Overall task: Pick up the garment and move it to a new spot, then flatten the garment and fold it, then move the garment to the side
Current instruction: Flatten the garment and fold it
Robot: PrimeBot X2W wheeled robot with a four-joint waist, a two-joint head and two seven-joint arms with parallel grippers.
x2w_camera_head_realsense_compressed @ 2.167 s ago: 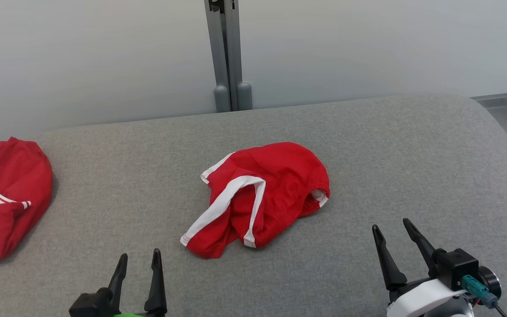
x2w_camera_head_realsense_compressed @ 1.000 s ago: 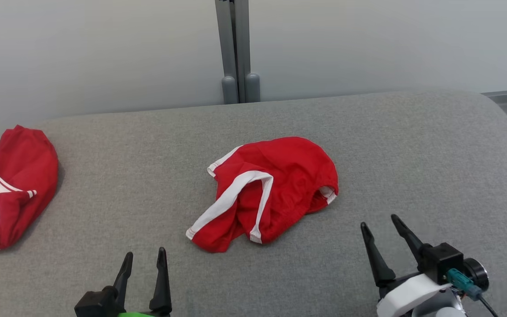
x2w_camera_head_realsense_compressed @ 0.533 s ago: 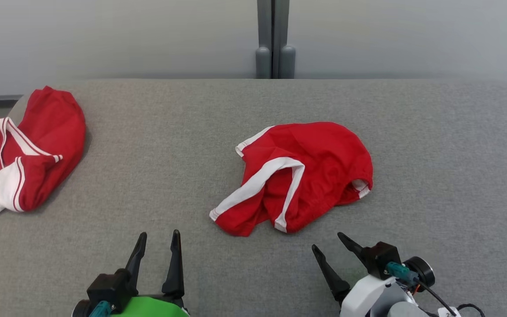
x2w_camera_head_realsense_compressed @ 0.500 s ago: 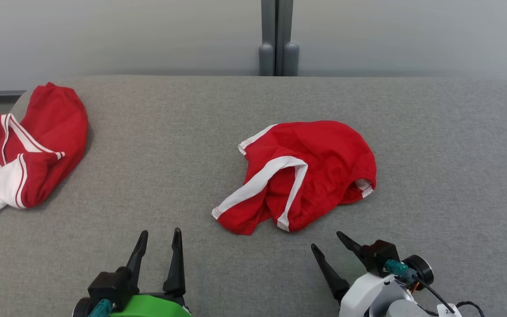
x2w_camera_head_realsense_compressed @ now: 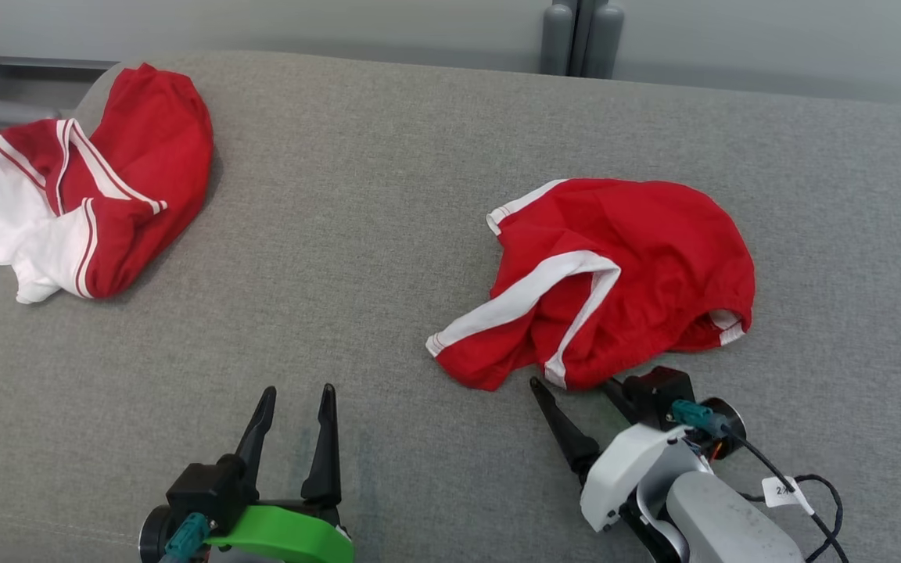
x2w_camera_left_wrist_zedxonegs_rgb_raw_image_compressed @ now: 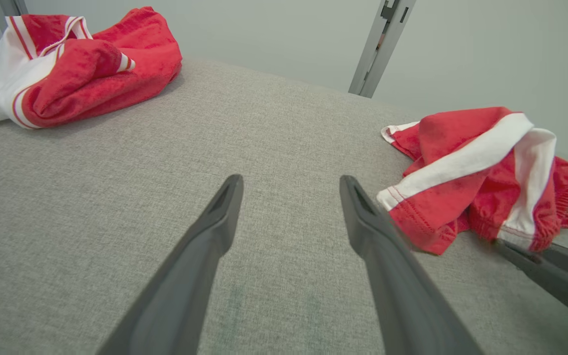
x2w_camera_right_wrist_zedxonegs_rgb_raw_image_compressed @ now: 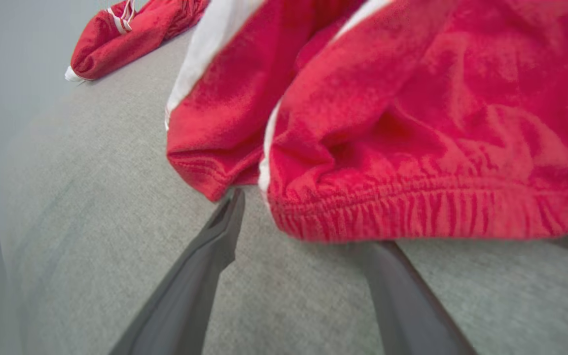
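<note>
Head view: red shorts [x2w_camera_head_realsense_compressed: 638, 266] with white stripes, crumpled in a heap on the grey fabric tabletop [x2w_camera_head_realsense_compressed: 357, 234]. They lie directly ahead of the right tool [x2w_camera_head_realsense_compressed: 573, 385]. Right tool spread wide, nothing clamped. Its left finger is bare on the tabletop, just beside the near hem. Its right finger runs under the near edge of the shorts, tip hidden. A cable [x2w_camera_head_realsense_compressed: 802, 485] with a tag trails behind that tool. Left tool [x2w_camera_head_realsense_compressed: 298, 389] also spread wide and empty, over bare tabletop. The shorts are ahead of it and off to its right, apart from it. Other garment [x2w_camera_head_realsense_compressed: 130, 172], red and white, bunched far ahead-left of the left tool at the tabletop's corner. Grey post [x2w_camera_head_realsense_compressed: 582, 31] beyond the far edge.

Left wrist view: left tool [x2w_camera_left_wrist_zedxonegs_rgb_raw_image_compressed: 290, 180] fingers parted wide, bare fabric between them. Shorts [x2w_camera_left_wrist_zedxonegs_rgb_raw_image_compressed: 481, 172] to the right of its right finger, near, whether touching cannot tell. Other garment [x2w_camera_left_wrist_zedxonegs_rgb_raw_image_compressed: 82, 64] far ahead-left. Dark fingers [x2w_camera_left_wrist_zedxonegs_rgb_raw_image_compressed: 560, 281] of the right tool low at the right, at the shorts' near edge.

Right wrist view: right tool [x2w_camera_right_wrist_zedxonegs_rgb_raw_image_compressed: 308, 217] open. The elastic waistband of the shorts [x2w_camera_right_wrist_zedxonegs_rgb_raw_image_compressed: 412, 123] lies across the gap and covers the right fingertip. The left fingertip sits at a leg hem. Other garment [x2w_camera_right_wrist_zedxonegs_rgb_raw_image_compressed: 131, 34] far ahead-left.
</note>
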